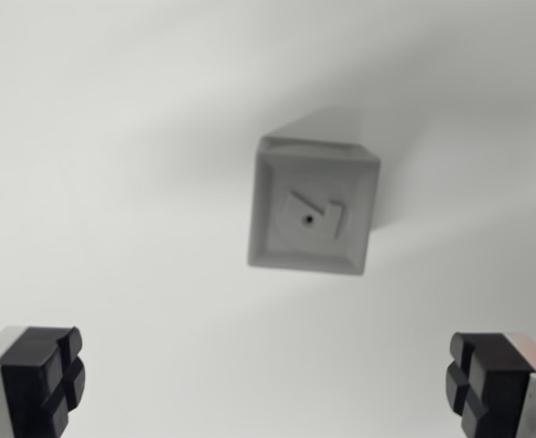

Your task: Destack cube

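We are looking straight down from the wrist camera at a pale grey cube point(311, 205) sitting a little right of centre in the frame, in its upper middle part, on a plain white surface point(112, 182). Its top face is showing a recessed panel with a raised angular figure and a small dark dot near the middle, and one side wall is peeking out along the upper edge, stretching away toward the top of the frame, so the block is appearing tall; whether that is a second cube underneath we cannot tell, since the picture is blurred. A soft shadow is spreading from the cube toward the upper right and lower right. The gripper point(268, 388) is hanging above the surface with its jaws spread wide, holding nothing: one black fingertip point(44, 374) is showing in the lower left corner of the frame and the other in the lower right corner. Both are sitting well below the cube in the picture, apart from it, with bare white surface lying between them and not touching the block.
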